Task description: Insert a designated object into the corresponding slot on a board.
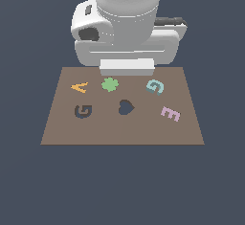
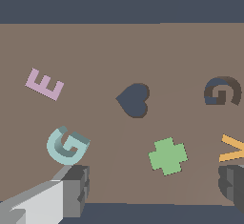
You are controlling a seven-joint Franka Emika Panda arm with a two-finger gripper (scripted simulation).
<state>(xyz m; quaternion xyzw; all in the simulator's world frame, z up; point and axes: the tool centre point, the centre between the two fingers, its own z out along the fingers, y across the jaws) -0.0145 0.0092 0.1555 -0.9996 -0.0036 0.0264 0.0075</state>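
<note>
The pale teal G block (image 1: 155, 86) lies flat on the brown board (image 1: 119, 130), toward the exterior view's right and far side. It also shows in the wrist view (image 2: 67, 145). The dark G-shaped slot (image 1: 83, 111) is on the exterior view's left side of the board (image 2: 119, 46) and shows in the wrist view (image 2: 222, 91). My gripper (image 2: 152, 189) is open and empty above the board's far edge. One finger (image 2: 76, 185) is just beside the teal G, not touching it. In the exterior view the fingers are hidden under the arm's hand (image 1: 127, 67).
A green clover (image 1: 110, 84) (image 2: 167, 156) lies below the gripper's gap. A dark heart-shaped recess (image 1: 126, 107) (image 2: 134, 100) is mid-board. A pink E (image 1: 170, 113) (image 2: 44, 84) lies at the exterior view's right, an orange V piece (image 1: 80, 87) (image 2: 232, 149) at its left.
</note>
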